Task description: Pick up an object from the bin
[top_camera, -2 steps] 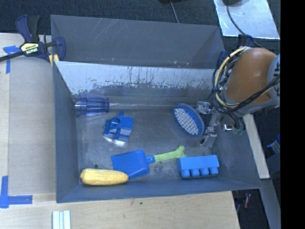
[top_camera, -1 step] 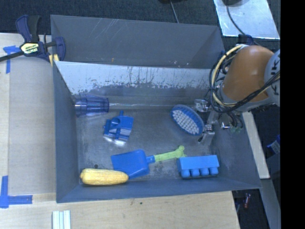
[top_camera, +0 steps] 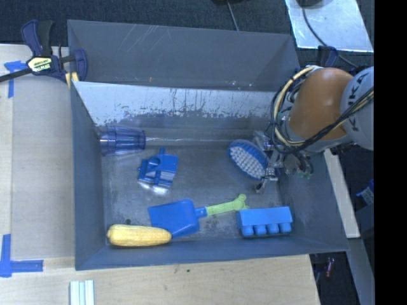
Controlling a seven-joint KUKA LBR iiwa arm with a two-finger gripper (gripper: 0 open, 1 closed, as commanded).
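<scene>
My gripper (top_camera: pixel 269 169) hangs low at the right side of the bin, under the arm's orange dome. It is right beside a blue oval brush (top_camera: pixel 247 158) with pale bristles, at that brush's right edge. Whether it touches the brush I cannot tell. Just below it lies a blue shovel (top_camera: pixel 174 217) with a light green handle (top_camera: pixel 224 206) pointing toward the gripper. A blue ridged block (top_camera: pixel 265 221) rests near the front wall, below the gripper.
A yellow corn cob (top_camera: pixel 138 236) lies in the front left corner. A blue toy vehicle (top_camera: pixel 158 169) sits left of centre, and a clear blue cup (top_camera: pixel 121 140) lies on its side at the back left. The arm and its cables cover the bin's right wall.
</scene>
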